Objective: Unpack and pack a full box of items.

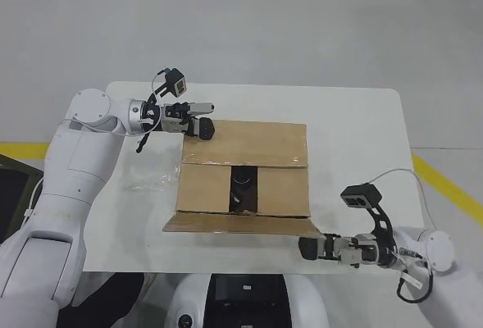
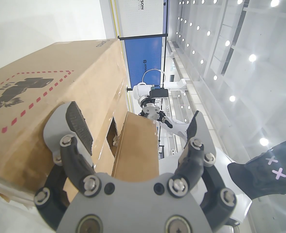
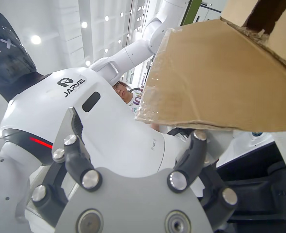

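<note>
A cardboard box stands mid-table, its two inner flaps lying nearly flat with a gap between them. A dark item shows through that gap. The far flap is folded in and the near flap is folded outward. My left gripper is open at the far flap's left corner; in its wrist view the left gripper has the box wall beside one finger. My right gripper hovers at the near flap's right corner. In its wrist view the right gripper is open, one fingertip just under the flap's edge.
A crumpled clear plastic bag lies on the white table left of the box. Bare table spreads to the right of the box. The table's front edge runs close behind my right gripper.
</note>
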Robot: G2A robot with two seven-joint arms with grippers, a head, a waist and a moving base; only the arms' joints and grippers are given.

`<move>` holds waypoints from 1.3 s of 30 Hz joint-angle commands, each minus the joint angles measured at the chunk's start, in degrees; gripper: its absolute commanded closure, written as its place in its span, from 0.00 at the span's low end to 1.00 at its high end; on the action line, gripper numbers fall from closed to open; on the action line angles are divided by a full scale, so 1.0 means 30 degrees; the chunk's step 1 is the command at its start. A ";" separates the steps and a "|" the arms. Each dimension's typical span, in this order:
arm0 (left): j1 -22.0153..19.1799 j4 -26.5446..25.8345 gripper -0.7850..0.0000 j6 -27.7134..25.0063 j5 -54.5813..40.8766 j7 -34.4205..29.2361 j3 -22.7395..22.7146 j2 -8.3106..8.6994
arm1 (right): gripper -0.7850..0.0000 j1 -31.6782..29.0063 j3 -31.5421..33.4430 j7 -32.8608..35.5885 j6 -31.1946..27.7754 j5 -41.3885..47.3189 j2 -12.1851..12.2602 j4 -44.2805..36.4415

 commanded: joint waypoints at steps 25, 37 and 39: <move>0.0000 0.0000 0.00 0.0000 0.0000 0.0000 0.0000 0.0000 | 0.00 0.5109 -0.1939 -0.1668 -0.0731 -0.1092 -0.0986 0.4070; 0.0000 0.0000 0.00 0.0000 0.0000 0.0000 0.0000 0.0000 | 0.00 0.7517 -0.3069 -0.2166 -0.0095 -0.1195 -0.1543 0.6248; 0.0000 0.0000 0.00 0.0000 0.0000 0.0000 0.0000 0.0000 | 0.00 0.7804 -0.3190 -0.2357 0.0122 -0.1296 -0.1618 0.6629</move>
